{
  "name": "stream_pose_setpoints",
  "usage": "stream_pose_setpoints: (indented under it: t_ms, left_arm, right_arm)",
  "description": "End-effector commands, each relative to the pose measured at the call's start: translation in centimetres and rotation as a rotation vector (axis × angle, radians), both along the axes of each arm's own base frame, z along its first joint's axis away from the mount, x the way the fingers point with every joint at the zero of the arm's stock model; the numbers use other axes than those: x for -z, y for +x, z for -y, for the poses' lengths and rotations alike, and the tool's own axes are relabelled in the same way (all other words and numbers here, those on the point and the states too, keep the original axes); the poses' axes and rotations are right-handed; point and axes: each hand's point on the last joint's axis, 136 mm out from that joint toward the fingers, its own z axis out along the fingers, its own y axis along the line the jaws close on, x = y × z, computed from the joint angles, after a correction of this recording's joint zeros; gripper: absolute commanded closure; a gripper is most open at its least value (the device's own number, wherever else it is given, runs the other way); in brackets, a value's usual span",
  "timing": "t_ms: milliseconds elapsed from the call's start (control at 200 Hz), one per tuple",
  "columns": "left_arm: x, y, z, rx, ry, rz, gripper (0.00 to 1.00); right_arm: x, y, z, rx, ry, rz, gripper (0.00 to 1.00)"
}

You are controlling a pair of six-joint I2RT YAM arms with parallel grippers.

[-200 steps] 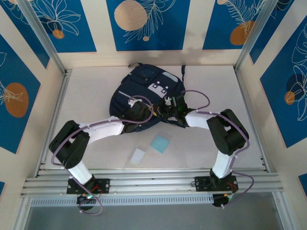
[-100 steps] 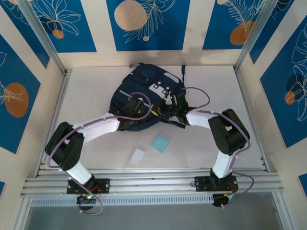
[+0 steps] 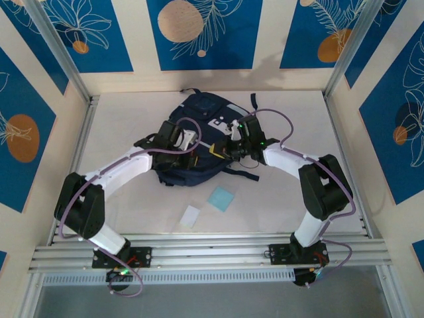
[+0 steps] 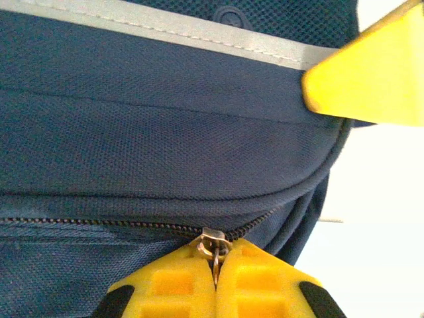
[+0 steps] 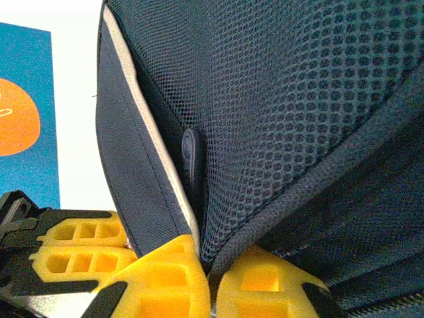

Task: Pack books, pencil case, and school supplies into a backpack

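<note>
Top external view: the backpack (image 3: 199, 116) is lying flat in the middle of the worktop (image 3: 298, 119), with both arms reaching in over its near edge. The left claw (image 3: 193, 154) and right claw (image 3: 222, 151) are meeting close together at that edge. The light-blue pad (image 3: 222, 198) and the white piece (image 3: 191, 216) are lying nearer the arm bases, well apart from the bag and not yet packed.

Left wrist view: the left claw (image 4: 215, 265) is pressing its yellow fingers together on the metal zipper pull (image 4: 213, 242), pinching it against the navy fabric below the grey trim stripe (image 4: 199, 30). A yellow fingertip (image 4: 371, 79), probably the right claw's, is poking in at the upper right. I cannot tell how much of the zip is lying open.

Right wrist view: the right claw (image 5: 202, 271) is squeezing shut on a fold of the backpack's mesh fabric (image 5: 298, 99) beside its grey edging (image 5: 146, 152), holding the bag steady.

The step in hand is looking like working the zip, one claw bracing and the other pulling. With supplies waiting outside, opening seems likelier. The next move is calling for a steady drag along the zipper track, keeping the pinch on the small pull while the right claw is resisting so the fabric does not bunch.
</note>
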Motion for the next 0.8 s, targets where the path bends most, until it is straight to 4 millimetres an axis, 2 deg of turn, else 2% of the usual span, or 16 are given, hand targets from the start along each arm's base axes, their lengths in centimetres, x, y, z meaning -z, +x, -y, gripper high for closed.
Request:
stream_pose_setpoints:
  t_ms: [0, 85, 185, 235, 275, 370, 540, 635, 685, 740, 795]
  left_arm:
    - [2.0, -1.1, -4.9, -0.059, 0.162, -0.1, 1.0]
    - [2.6, -0.6, -7.8, -0.103, 0.328, -0.069, 1.0]
    - [2.7, 0.1, -12.4, -0.166, 0.597, -0.047, 1.0]
    - [2.6, 0.2, -13.4, -0.178, 0.664, -0.054, 1.0]
    - [2.7, 0.1, -13.3, -0.176, 0.664, -0.063, 1.0]
    - [3.0, -0.2, -11.1, -0.137, 0.538, -0.076, 1.0]
    - [2.2, -3.3, -3.3, 0.077, 0.238, -0.146, 1.0]
    - [1.1, -4.3, 0.2, 0.149, 0.132, -0.155, 1.0]
    - [0.7, -4.2, 1.5, 0.157, 0.09, -0.15, 1.0]
    - [0.3, -3.5, 2.8, 0.151, 0.035, -0.147, 1.0]
    - [-0.1, -2.7, 4.0, 0.141, -0.006, -0.143, 1.0]
  right_arm:
    - [0.4, 1.1, 3.4, 0.048, -0.098, 0.016, 1.0]
    - [0.6, 1.1, 3.7, 0.019, -0.136, 0.036, 1.0]
    - [1.3, 1.7, 5.2, 0.012, -0.243, 0.063, 1.0]
    - [1.5, 2.2, 6.2, 0.026, -0.286, 0.071, 1.0]
    - [1.6, 2.7, 6.9, 0.038, -0.298, 0.075, 1.0]
    - [1.2, 4.5, 8.3, 0.076, -0.297, 0.088, 1.0]
    - [0.5, 10.0, 11.8, 0.19, -0.307, 0.119, 1.0]
    - [-0.7, 11.9, 12.3, 0.219, -0.226, 0.083, 1.0]
    - [-1.2, 12.0, 12.3, 0.231, -0.188, 0.069, 0.91]
    - [-1.9, 11.6, 12.1, 0.248, -0.161, 0.063, 0.71]
    - [-1.9, 10.4, 12.2, 0.265, -0.143, 0.044, 0.52]
